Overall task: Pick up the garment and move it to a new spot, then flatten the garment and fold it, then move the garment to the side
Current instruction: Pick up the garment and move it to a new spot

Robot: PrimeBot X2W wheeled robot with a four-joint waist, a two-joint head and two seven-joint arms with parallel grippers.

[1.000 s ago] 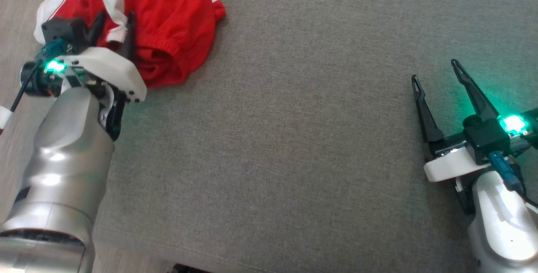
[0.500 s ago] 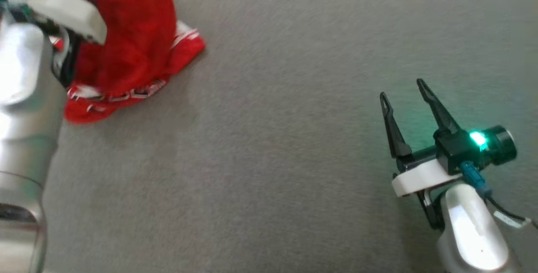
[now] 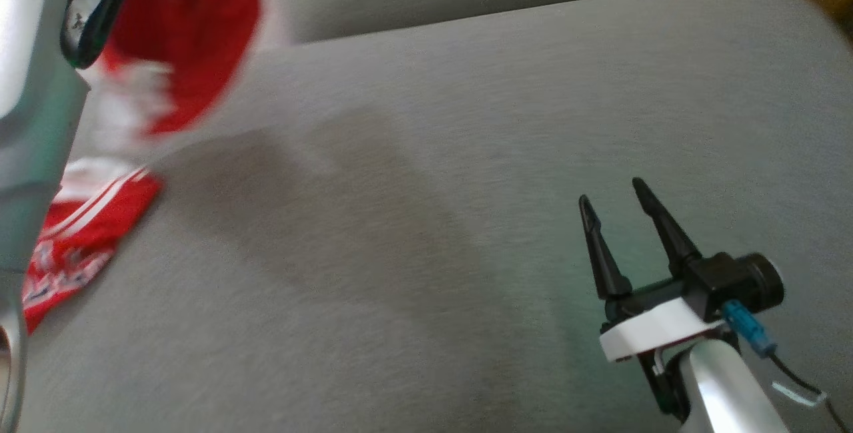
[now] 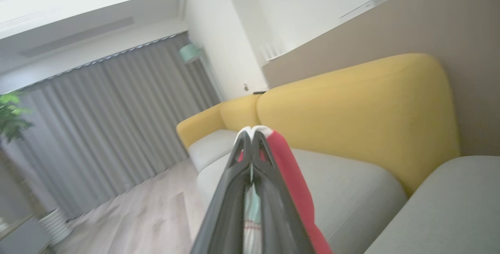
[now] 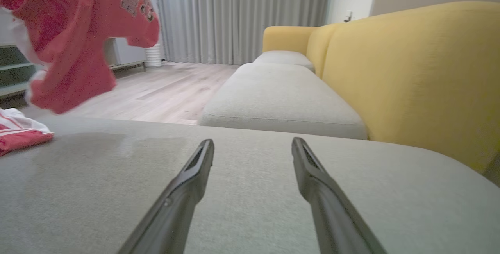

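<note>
"Red cloth in the left gripper [image 4: 252, 138], is it really held?"

"Yes. Its fingers are pressed together on a fold of the garment [image 4: 297, 195], which hangs from them over the cushion [image 3: 466, 153] at eleven o'clock in the head view. Another garment lies on the cushion at nine o'clock."

"And the right gripper [image 3: 613, 194]?"

"Fingers spread and holding nothing, low over the cushion at four o'clock, well apart from the garment."

"How should the carry go?"

"I'd keep the hanging part clear of the cushion, so it doesn't drag and bunch. Swing slowly toward the bare middle, since a pinch on a thin fold could slip. Lower it bottom edge first so it spreads."

"What can't you make out?"

"How much cloth sits in the pinch, because the wrist view gives little beyond the tips. The hanging part is blurred in the head view. The left forearm [image 3: 33, 86] hides part of the lying garment, and the print is unreadable."
</note>
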